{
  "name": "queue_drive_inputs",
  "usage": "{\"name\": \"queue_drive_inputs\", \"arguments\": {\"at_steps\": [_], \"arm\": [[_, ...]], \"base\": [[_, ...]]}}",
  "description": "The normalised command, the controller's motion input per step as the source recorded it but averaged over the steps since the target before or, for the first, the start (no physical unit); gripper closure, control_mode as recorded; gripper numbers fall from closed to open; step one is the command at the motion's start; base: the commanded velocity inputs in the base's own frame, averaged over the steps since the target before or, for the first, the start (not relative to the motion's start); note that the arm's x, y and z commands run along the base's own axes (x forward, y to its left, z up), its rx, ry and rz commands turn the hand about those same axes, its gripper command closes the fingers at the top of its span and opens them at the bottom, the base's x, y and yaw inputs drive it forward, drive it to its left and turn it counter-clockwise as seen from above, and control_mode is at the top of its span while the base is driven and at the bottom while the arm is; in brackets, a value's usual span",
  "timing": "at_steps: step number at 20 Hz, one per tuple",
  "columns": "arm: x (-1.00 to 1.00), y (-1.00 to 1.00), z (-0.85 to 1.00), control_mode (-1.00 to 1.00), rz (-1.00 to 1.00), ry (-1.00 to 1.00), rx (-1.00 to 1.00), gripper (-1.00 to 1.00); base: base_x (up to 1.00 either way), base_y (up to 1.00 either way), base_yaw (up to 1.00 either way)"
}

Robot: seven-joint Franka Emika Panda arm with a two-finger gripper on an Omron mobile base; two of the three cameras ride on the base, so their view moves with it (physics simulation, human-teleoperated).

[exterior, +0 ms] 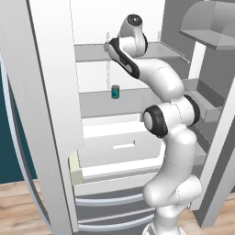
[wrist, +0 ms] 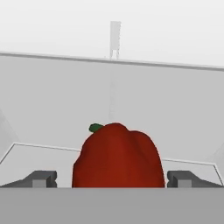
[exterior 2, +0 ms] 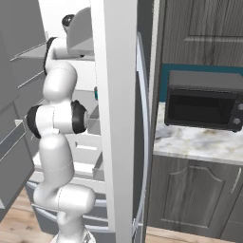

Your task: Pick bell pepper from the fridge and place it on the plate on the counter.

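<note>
**Jaws straddling the pepper, not yet closed**

I see the lumpy red bell pepper (wrist: 118, 156) on the grey fridge shelf (wrist: 52, 151), between my spread, empty gripper (wrist: 113, 179) fingertips at 9 and 3 o'clock. Closing off-centre could squirt the rounded pepper backward toward 12.

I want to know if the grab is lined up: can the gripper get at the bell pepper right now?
Probably yes. In the hand view the bell pepper sits between the open gripper fingers, one on each side, with nothing between them on the fridge shelf.
</note>
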Motion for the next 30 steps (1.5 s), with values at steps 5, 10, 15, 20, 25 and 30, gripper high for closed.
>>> {"name": "queue_drive_inputs", "arguments": {"at_steps": [5,10,15,20,25,30], "arm": [[0.28,0.04,-0.11,-1.0,0.0,0.0,0.0,-1.0],[0.22,0.14,-0.26,-1.0,0.0,0.06,-0.04,1.0],[0.01,0.02,-0.4,-1.0,0.0,0.04,-0.05,1.0],[0.0,0.0,-0.52,-1.0,0.0,0.06,-0.06,1.0],[-0.3,0.0,-0.13,-1.0,-0.02,-0.1,0.0,1.0],[-0.83,0.0,-0.09,-1.0,-0.05,-0.22,0.0,1.0]], "base": [[0.0,0.0,0.0],[0.0,0.0,0.0],[0.0,0.0,0.0],[0.0,0.0,0.0],[0.0,0.0,0.0],[0.0,0.0,0.0]]}}
